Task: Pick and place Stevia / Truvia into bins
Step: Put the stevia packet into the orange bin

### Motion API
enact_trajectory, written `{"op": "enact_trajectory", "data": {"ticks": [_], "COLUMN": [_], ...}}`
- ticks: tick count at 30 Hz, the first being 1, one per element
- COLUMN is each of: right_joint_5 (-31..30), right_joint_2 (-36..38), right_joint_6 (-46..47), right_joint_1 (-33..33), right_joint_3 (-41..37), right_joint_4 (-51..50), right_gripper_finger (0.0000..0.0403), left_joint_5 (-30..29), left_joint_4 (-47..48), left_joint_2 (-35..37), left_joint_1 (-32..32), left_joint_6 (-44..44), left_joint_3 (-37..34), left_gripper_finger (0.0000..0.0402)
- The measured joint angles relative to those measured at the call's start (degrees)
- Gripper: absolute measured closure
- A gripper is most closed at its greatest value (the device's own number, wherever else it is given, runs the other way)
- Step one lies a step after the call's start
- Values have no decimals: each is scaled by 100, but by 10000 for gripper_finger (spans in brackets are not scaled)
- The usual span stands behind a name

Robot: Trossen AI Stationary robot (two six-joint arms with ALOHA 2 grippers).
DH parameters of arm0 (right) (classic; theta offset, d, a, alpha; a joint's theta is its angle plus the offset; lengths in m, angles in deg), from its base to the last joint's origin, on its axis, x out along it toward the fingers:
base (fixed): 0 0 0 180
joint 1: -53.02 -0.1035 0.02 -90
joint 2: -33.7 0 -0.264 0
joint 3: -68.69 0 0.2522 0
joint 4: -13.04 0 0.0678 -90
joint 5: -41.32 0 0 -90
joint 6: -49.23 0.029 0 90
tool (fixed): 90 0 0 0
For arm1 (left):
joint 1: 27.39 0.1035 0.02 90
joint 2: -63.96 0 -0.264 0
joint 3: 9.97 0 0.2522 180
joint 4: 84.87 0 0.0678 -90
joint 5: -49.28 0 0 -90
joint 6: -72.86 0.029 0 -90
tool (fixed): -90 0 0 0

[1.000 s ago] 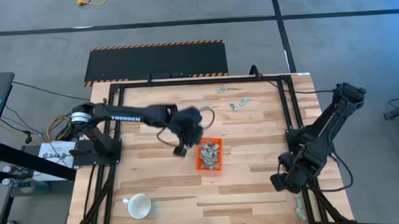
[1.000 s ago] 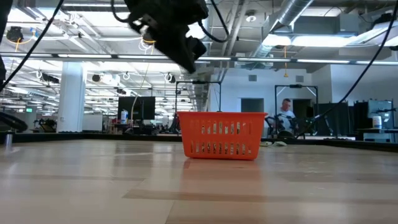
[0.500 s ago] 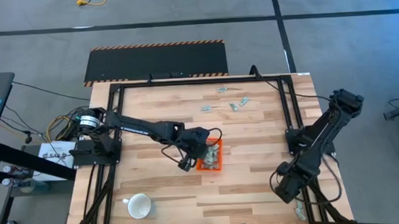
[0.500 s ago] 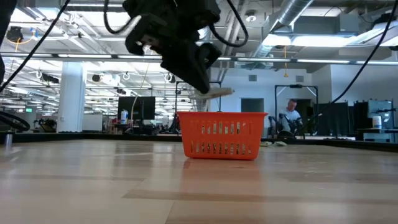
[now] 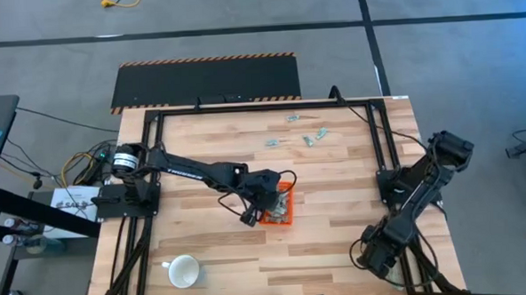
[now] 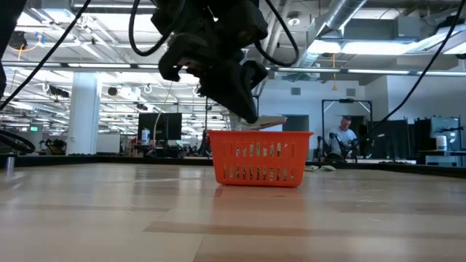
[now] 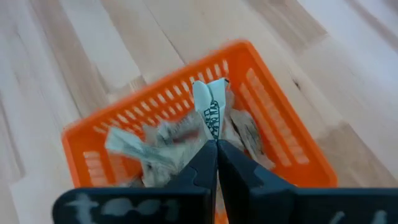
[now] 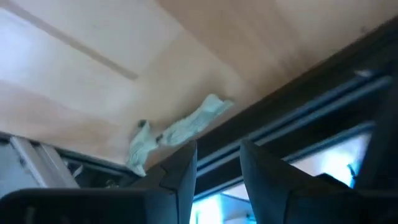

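Note:
My left gripper point(image 5: 267, 201) hangs over the orange bin point(image 5: 280, 206), shut on one pale green and white Stevia sachet point(image 7: 210, 114). In the low view the sachet point(image 6: 271, 122) sticks out just above the bin's rim point(image 6: 260, 134). Several sachets point(image 7: 155, 140) lie heaped inside the bin. Loose ones rest flat on the far part of the table point(image 5: 311, 137). My right gripper point(image 5: 373, 258) is open at the table's near right corner, with two crumpled sachets point(image 8: 180, 132) ahead of its fingers by the frame rail. My left gripper pinches one end of the sachet point(image 7: 213, 134) between its two fingers, coming from above and slanting down. The sachet is lifted clear and sticks out past the fingertips over the bin's inside.
A white mug point(image 5: 183, 272) stands upright near the table's near left corner. Black frame rails point(image 5: 383, 151) run along the table's sides and far edge. A person point(image 6: 342, 138) shows in the room beyond the table.
My left gripper, shut on the sachet, has moved right from beside the bin to over it and has come down until the sachet is just above the rim. My right arm has swung toward the table's near edge.

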Motion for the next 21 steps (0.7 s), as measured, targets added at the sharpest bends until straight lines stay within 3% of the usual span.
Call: {"op": "enact_trajectory", "data": {"ticks": [6,13,21], "right_joint_5": [-8,-55,-44], "right_joint_2": [-263,-312,-312], "right_joint_6": [-51,-146,-155], "right_joint_1": [-137,-275,-318], "right_joint_3": [0,7,11], "right_joint_4": [125,196,241], "right_gripper_finger": [261,217,206], "left_joint_5": [141,70,-891], "left_joint_4": [-40,-53,255], "left_joint_2": [-23,-23,12], "left_joint_1": [1,18,20], "left_joint_6": [106,51,-59], "left_joint_3": [1,1,3], "left_gripper_finger": [392,319,251]}}
